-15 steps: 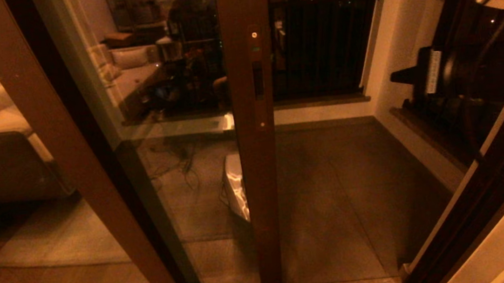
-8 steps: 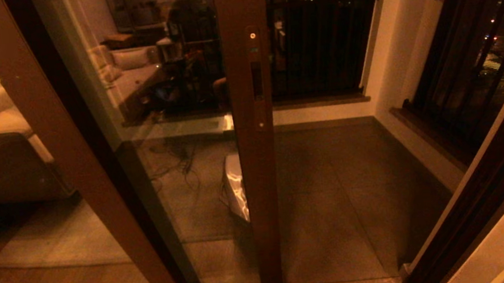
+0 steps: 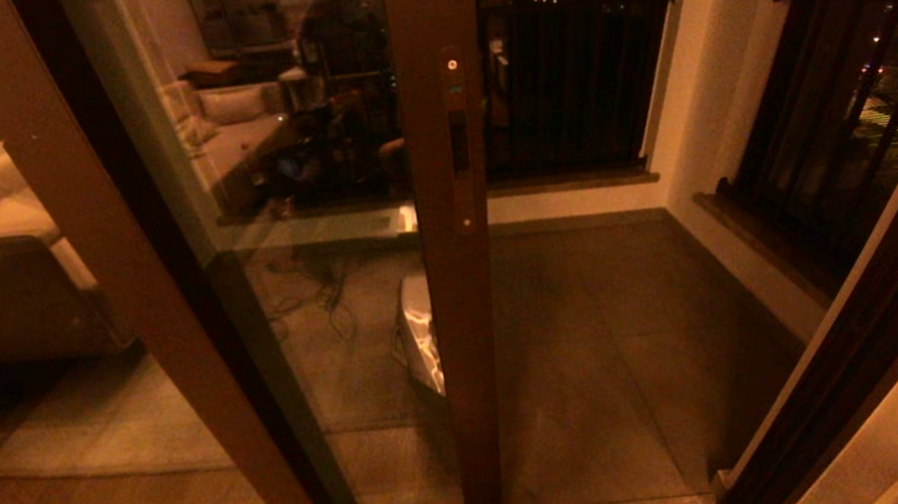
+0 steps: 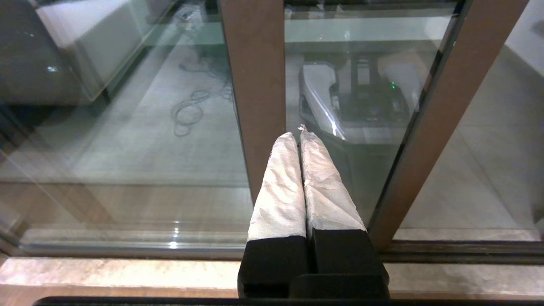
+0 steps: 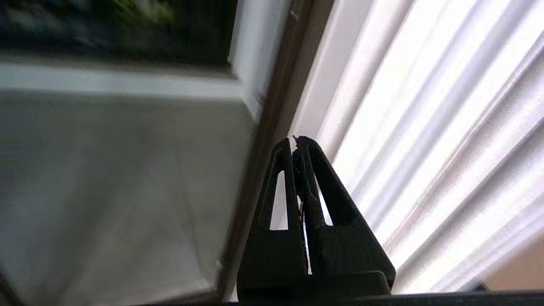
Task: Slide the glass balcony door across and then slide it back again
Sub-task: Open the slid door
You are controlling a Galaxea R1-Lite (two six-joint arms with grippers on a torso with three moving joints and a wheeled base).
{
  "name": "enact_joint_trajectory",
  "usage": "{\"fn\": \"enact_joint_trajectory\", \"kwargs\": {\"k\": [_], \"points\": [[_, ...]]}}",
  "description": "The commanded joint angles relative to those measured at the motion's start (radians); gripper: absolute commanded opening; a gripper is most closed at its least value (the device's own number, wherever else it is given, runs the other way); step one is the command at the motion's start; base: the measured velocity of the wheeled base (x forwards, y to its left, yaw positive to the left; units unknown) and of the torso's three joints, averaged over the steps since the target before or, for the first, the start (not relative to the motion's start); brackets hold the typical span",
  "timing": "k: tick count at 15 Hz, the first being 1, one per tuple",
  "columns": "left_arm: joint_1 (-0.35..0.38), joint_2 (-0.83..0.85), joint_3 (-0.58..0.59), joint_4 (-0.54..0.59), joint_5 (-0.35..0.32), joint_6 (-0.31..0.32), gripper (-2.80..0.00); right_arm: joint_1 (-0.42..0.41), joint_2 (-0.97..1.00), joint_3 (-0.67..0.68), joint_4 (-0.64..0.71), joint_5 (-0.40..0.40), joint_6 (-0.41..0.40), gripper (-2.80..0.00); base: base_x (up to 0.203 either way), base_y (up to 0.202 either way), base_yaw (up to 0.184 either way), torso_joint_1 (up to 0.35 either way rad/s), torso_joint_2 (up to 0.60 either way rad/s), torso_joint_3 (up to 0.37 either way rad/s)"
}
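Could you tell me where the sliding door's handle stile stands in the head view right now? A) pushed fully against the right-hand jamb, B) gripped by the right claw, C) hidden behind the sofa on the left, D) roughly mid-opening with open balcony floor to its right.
D: the glass balcony door has its handle stile near the middle, with bare balcony floor to its right and no claw on it.

Dim, amber-tinted from the head camera, with straight frames bowing near the edges. Reflections of a lit room across the door [image 3: 279, 220] glass; small night lights beyond the window [image 3: 579, 63]. Paler, more even light at the left wrist. Right wrist view smeared, probably motion blur, with blown-out white glare along one side.
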State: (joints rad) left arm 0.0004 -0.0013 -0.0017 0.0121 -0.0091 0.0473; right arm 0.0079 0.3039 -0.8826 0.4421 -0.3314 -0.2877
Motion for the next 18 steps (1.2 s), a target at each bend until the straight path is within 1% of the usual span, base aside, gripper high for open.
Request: {"fn": "enact_joint_trajectory", "kwargs": {"k": [1,2,3,4,6,7,8,10,11,12,13,14,15,16,17,18], "points": [[0.001,0.0,0.0,0.0,0.0,0.0,-2.8,-0.018,-0.167,0.04,0.013,0.107,0.008,-2.8,0.0,0.0,0.0,0.0,0.0,0.0],[0.001,0.0,0.0,0.0,0.0,0.0,-2.8,-0.017,-0.218,0.096,0.021,0.211,0.023,-2.8,0.0,0.0,0.0,0.0,0.0,0.0],[0.001,0.0,0.0,0.0,0.0,0.0,-2.8,-0.016,-0.257,0.175,0.039,0.291,0.034,-2.8,0.0,0.0,0.0,0.0,0.0,0.0],[0.0,0.0,0.0,0.0,0.0,0.0,-2.8,-0.015,-0.276,0.255,0.059,0.349,0.049,-2.8,0.0,0.0,0.0,0.0,0.0,0.0],[0.001,0.0,0.0,0.0,0.0,0.0,-2.8,-0.014,-0.292,0.446,0.071,0.46,0.118,-2.8,0.0,0.0,0.0,0.0,0.0,0.0],[0.001,0.0,0.0,0.0,0.0,0.0,-2.8,-0.014,-0.296,0.541,0.04,0.495,0.143,-2.8,0.0,0.0,0.0,0.0,0.0,0.0],[0.001,0.0,0.0,0.0,0.0,0.0,-2.8,-0.013,-0.299,0.632,-0.045,0.511,0.158,-2.8,0.0,0.0,0.0,0.0,0.0,0.0],[0.001,0.0,0.0,0.0,0.0,0.0,-2.8,-0.013,-0.301,0.789,-0.377,0.499,0.159,-2.8,0.0,0.0,0.0,0.0,0.0,0.0],[0.001,0.0,0.0,0.0,0.0,0.0,-2.8,-0.013,-0.302,0.833,-0.456,0.463,0.155,-2.8,0.0,0.0,0.0,0.0,0.0,0.0],[0.001,0.0,0.0,0.0,0.0,0.0,-2.8,-0.013,-0.303,0.866,-0.467,0.367,0.157,-2.8,0.0,0.0,0.0,0.0,0.0,0.0],[0.001,0.0,0.0,0.0,0.0,0.0,-2.8,-0.013,-0.303,0.884,-0.466,0.325,0.159,-2.8,0.0,0.0,0.0,0.0,0.0,0.0],[0.001,0.0,0.0,0.0,0.0,0.0,-2.8,-0.012,-0.303,0.884,-0.446,0.35,0.152,-2.8,0.0,0.0,0.0,0.0,0.0,0.0],[0.0,0.0,0.0,0.0,0.0,0.0,-2.8,-0.012,-0.302,0.879,-0.426,0.356,0.151,-2.8,0.0,0.0,0.0,0.0,0.0,0.0],[0.001,0.0,0.0,0.0,0.0,0.0,-2.8,-0.011,-0.299,0.872,-0.403,0.359,0.18,-2.8,0.0,0.0,0.0,0.0,0.0,0.0],[0.001,0.0,0.0,0.0,0.0,0.0,-2.8,-0.011,-0.301,0.865,-0.384,0.351,0.236,-2.8,0.0,0.0,0.0,0.0,0.0,0.0],[0.001,0.0,0.0,0.0,0.0,0.0,-2.8,-0.011,-0.304,0.861,-0.378,0.341,0.266,-2.8,0.0,0.0,0.0,0.0,0.0,0.0]]}}
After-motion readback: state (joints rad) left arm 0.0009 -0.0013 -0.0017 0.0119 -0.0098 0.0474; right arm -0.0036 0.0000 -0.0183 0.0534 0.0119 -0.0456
